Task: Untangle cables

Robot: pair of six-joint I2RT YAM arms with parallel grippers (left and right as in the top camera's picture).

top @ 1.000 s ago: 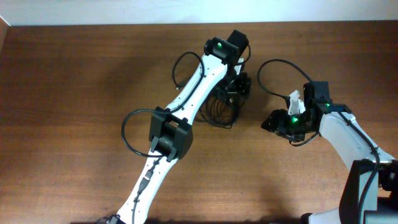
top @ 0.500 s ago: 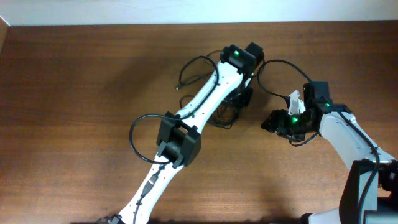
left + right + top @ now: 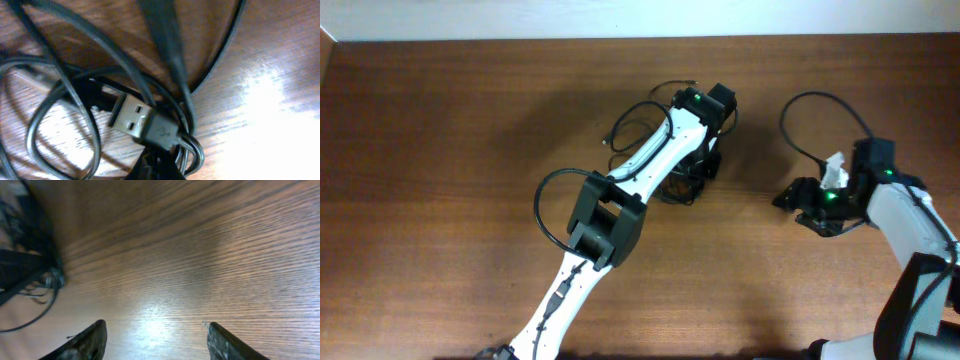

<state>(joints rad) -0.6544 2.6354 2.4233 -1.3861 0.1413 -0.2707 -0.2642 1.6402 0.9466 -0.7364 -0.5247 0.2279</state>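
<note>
**Black cables knotted beside a closed left gripper**

The left gripper's fingers are pressed together low at the knot. Whether a strand is pinched between them cannot be told. Close under its camera, a silver-mouthed USB plug lies across crossing strands, with flat and round cords looping over one another on the wooden table. From overhead, the bundle sits just beside that gripper, and looser loops spread up and to the left alongside the arm. The right gripper holds its fingers wide apart over bare wood, well clear of the bundle.
</note>
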